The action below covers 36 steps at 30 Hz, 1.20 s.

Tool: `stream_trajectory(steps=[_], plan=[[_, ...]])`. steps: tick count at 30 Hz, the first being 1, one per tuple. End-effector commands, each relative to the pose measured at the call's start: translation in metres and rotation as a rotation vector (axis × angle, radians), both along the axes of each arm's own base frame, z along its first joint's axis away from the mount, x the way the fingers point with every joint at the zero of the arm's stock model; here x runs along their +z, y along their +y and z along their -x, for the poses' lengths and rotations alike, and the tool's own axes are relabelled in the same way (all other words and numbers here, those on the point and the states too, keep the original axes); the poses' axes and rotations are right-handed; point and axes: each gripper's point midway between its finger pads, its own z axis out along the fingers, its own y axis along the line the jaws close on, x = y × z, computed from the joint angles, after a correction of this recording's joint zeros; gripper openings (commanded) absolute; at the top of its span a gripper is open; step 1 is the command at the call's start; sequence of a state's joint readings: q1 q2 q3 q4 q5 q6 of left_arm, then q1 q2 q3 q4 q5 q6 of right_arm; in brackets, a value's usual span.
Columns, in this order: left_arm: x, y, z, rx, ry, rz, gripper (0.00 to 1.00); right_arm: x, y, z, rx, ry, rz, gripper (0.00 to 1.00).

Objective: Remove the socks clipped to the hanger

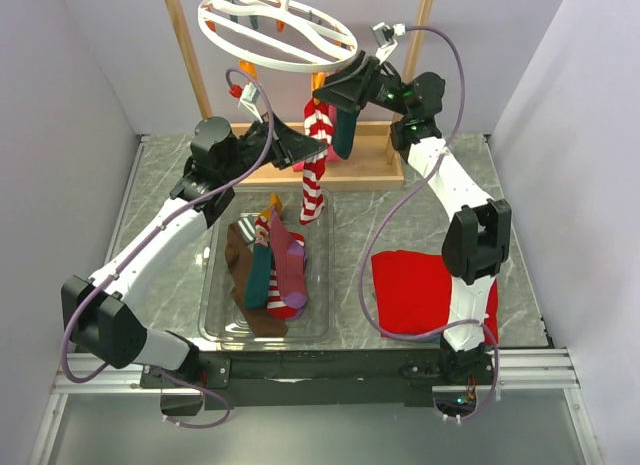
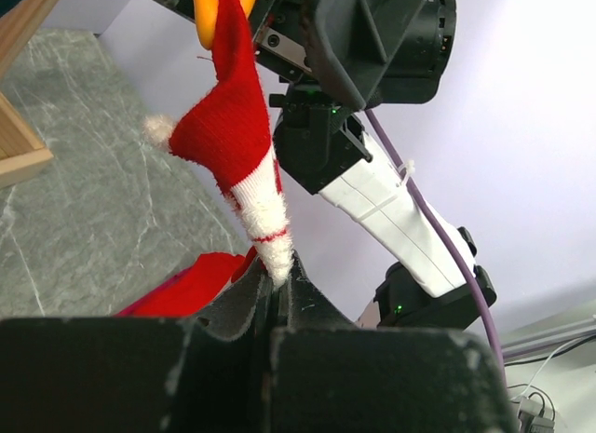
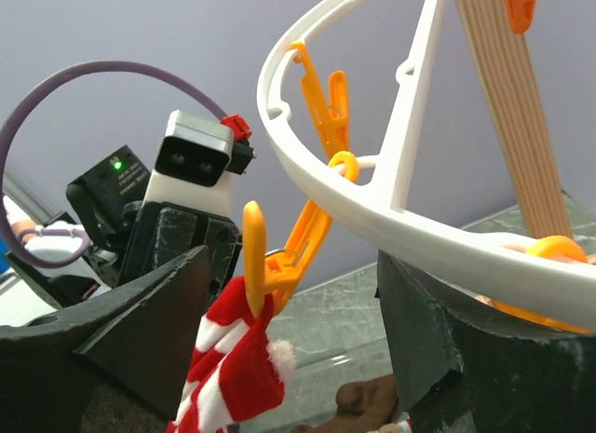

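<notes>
Red knit narrowing to a white cuff is pinched between the closed jaws of the left gripper (image 2: 277,289). The lower tip of the red-and-white sock (image 2: 233,135) disappears into the slit between the two fingers, so how deep it sits is hidden. From there the sock rises, tilted, to an orange clip (image 2: 203,23) that bites its top edge. The clip's upper part is cut off by the frame. A small white pompom sticks out at the sock's side.

The right gripper (image 3: 289,312) has its jaws wide apart, one finger on each side of that same clip, with a gap showing on either side. The sock hangs just below that gap, its lower half out of the wrist view. The clip hangs from the white ring of the hanger (image 3: 326,193), which passes close over the right-hand finger.

From above, both grippers crowd under the hanger and the clip shows at the right one's fingertips. A striped length hangs below the left gripper there; whether it belongs to the gripped sock cannot be told. A teal sock (image 1: 343,135) hangs just beside it, under the right gripper, its own clip hidden.

A wooden stand (image 1: 370,170) sits at the far edge of the tabletop (image 1: 160,185), its top cut off. A clear tray (image 1: 215,285) near the near edge, left of middle, holds a heap of loose socks (image 1: 268,275). A red cloth (image 1: 425,290) lies by the near right corner, partly under the right arm.
</notes>
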<state>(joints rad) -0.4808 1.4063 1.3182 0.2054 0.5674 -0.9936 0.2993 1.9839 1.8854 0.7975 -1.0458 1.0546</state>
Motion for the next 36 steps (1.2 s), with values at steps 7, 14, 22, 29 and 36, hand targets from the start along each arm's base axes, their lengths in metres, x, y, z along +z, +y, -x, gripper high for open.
stream_trajectory(steps=[7, 14, 22, 29, 36], plan=[[0.021, 0.001, 0.034, -0.093, -0.051, 0.03, 0.01, 0.042, 0.002, 0.013, 0.015, -0.074, -0.089, 0.73], [0.016, 0.001, 0.034, -0.097, -0.04, 0.03, 0.01, 0.046, 0.006, 0.011, -0.003, -0.049, -0.108, 0.63], [0.016, 0.002, 0.035, -0.093, -0.041, 0.027, 0.01, 0.049, 0.009, 0.012, -0.032, -0.028, -0.129, 0.52], [0.004, 0.007, 0.034, -0.056, -0.037, -0.013, 0.01, 0.04, 0.01, 0.008, -0.054, 0.002, -0.104, 0.17], [-0.059, 0.035, 0.035, 0.096, 0.017, -0.202, 0.01, 0.009, 0.006, 0.006, -0.151, 0.076, 0.008, 0.06]])
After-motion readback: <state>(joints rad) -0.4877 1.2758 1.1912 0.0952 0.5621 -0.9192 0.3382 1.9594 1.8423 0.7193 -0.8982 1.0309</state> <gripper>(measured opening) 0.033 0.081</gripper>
